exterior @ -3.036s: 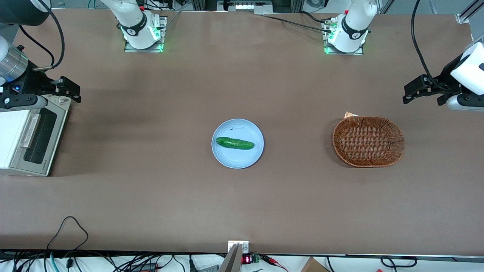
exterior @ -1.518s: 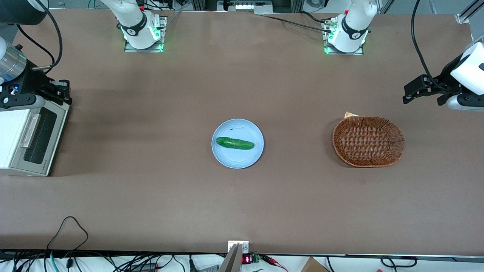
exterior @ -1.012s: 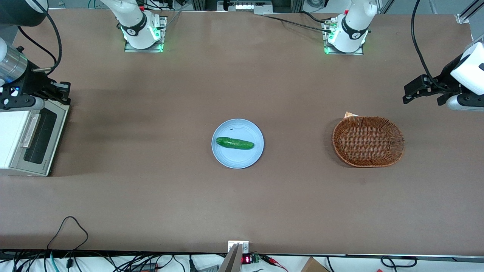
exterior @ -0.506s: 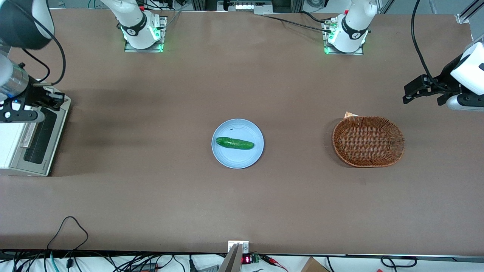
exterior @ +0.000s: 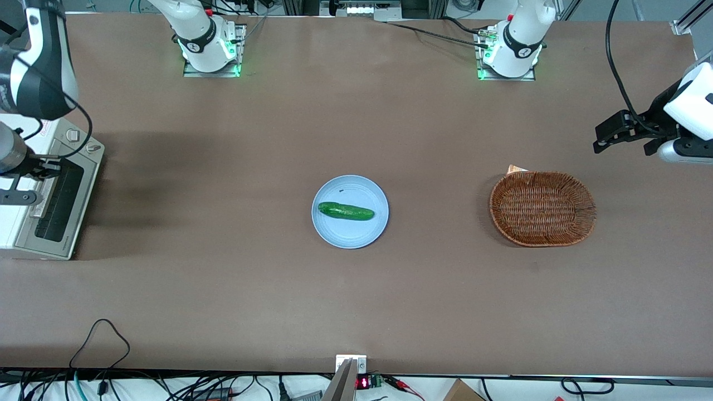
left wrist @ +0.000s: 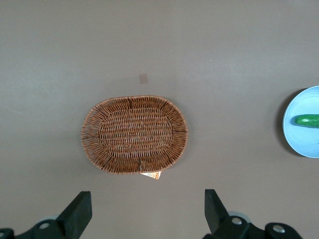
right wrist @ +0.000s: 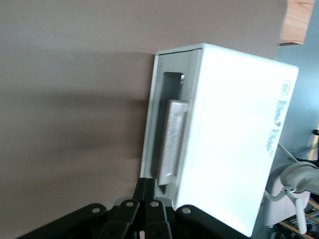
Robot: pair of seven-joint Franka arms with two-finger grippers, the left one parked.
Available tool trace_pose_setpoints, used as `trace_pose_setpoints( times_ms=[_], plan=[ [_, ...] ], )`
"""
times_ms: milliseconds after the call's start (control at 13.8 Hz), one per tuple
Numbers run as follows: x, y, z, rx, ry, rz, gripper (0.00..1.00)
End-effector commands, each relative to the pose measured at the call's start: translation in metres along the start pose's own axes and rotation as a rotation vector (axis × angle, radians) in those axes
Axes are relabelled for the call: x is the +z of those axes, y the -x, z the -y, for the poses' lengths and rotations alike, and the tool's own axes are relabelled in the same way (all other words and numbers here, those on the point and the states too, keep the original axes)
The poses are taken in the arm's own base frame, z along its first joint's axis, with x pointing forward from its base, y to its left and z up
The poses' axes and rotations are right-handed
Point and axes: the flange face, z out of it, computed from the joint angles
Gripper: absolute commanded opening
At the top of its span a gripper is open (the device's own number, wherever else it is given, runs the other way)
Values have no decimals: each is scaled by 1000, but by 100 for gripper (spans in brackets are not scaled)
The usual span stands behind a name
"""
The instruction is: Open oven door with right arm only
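Note:
The white toaster oven [exterior: 16,192] stands at the working arm's end of the table. Its oven door [exterior: 58,207], a silver-grey frame round dark glass, is closed, with the bar handle [exterior: 43,196] along its upper edge. The right arm's black gripper [exterior: 42,169] hangs over the end of the handle that is farther from the front camera. In the right wrist view its fingers [right wrist: 152,186] are pressed together with nothing between them, and the gripper [right wrist: 146,184] sits just off the end of the handle [right wrist: 172,139], beside the door [right wrist: 153,124].
Two knobs [exterior: 72,135] sit on the oven's panel beside the door, farther from the front camera. A blue plate [exterior: 365,231] with a cucumber [exterior: 345,211] lies mid-table. A wicker basket [exterior: 542,208] lies toward the parked arm's end and also shows in the left wrist view [left wrist: 134,133].
The right gripper has moved from over the oven's knob panel toward the front camera, to the far end of the door handle. Its upper arm has swung into view.

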Motion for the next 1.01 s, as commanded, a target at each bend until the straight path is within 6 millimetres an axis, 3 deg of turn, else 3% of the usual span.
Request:
trace_pose_setpoints(
  times_ms=[0,506,940],
  plan=[
    [25,-5,-7,13,63,0,0],
    [87,-22,-11,43,105,-8,0],
    [114,-20,-7,-6,150,11,0]
  ],
)
